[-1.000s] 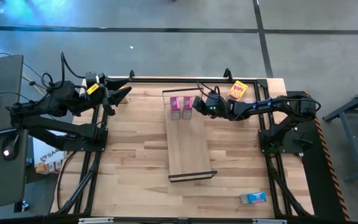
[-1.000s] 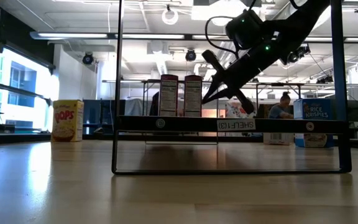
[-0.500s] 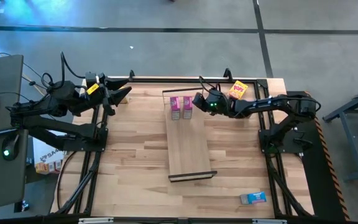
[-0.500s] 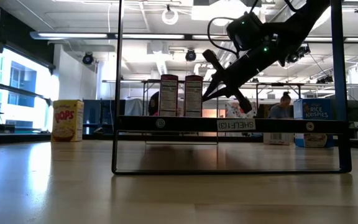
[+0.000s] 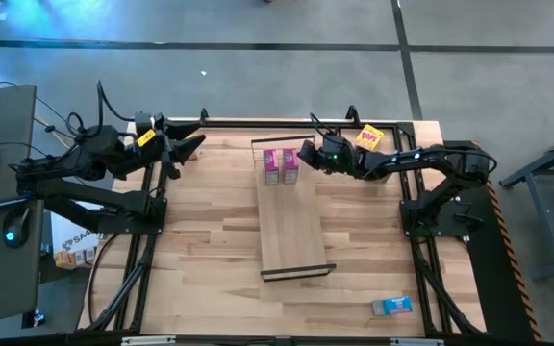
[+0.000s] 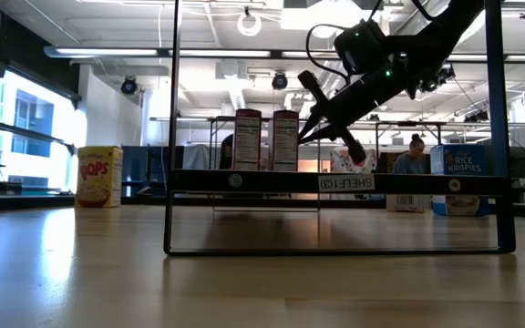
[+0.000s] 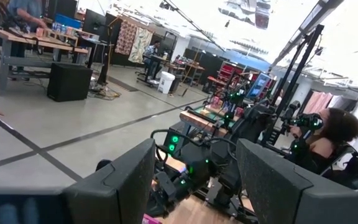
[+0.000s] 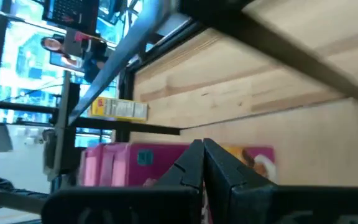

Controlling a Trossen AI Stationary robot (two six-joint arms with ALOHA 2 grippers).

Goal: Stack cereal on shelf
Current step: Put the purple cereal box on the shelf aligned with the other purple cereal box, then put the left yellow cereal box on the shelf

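Note:
Two pink cereal boxes [image 5: 272,164] [image 5: 290,164] stand upright side by side on the far end of the pale shelf plank [image 5: 291,221]; the low view shows them [image 6: 247,139] [image 6: 284,139] on its top. My right gripper [image 5: 305,153] is shut, its tip [image 6: 303,137] close by the right-hand pink box's right side, with the pink boxes [image 8: 129,163] just beyond it. A yellow box [image 5: 368,139] lies at the far right and a blue box [image 5: 390,306] at the near right. My left gripper [image 5: 188,146] waits open, raised at the far left. My right gripper's shut fingers [image 8: 219,163] slant down from the table's right toward the right-hand pink box's right side [image 6: 294,137]. I cannot tell whether they touch it. The box stands upright on the shelf.
The shelf's black end frame [image 6: 335,182] fills the low view. Beyond it stand a yellow box [image 6: 99,176] at the left and a blue box [image 6: 463,179] at the right. The plank's near half [image 5: 294,245] is bare. A person [image 7: 331,134] shows beyond the table.
My right gripper has gone a little toward the table's far edge alongside the right-hand pink box, staying shut. Both pink boxes stand where they were.

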